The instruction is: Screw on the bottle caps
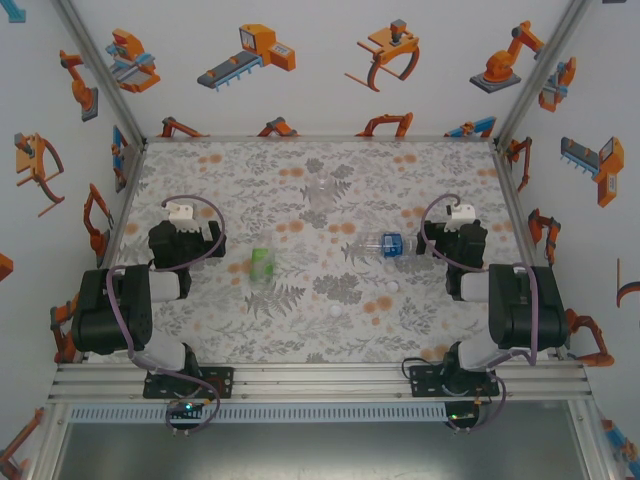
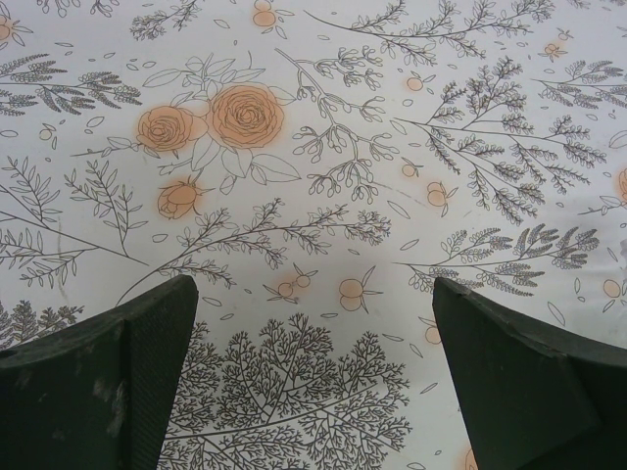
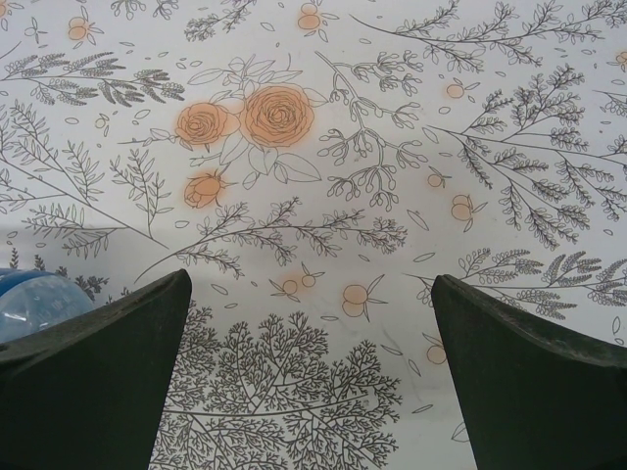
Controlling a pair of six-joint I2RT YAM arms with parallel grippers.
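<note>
The table (image 1: 300,340) with its flowered cloth takes up most of the space, and the two arms sit at its near corners. The left gripper (image 2: 313,323) hangs over bare cloth with its jaws spread wide and nothing between them. The right gripper (image 3: 312,323) is just as wide open and also holds nothing.

The blue-labelled bottle (image 1: 383,245) lies on its side just beside the right gripper. Across the middle of the table, the green-tinted bottle (image 1: 262,264) sits near the left gripper. The plain clear bottle (image 1: 320,192) is further back, well apart from both arms.

Two white bottle caps (image 1: 337,310) lie loose on the cloth nearer the front, between the arms. Neither of them is on a bottle.
</note>
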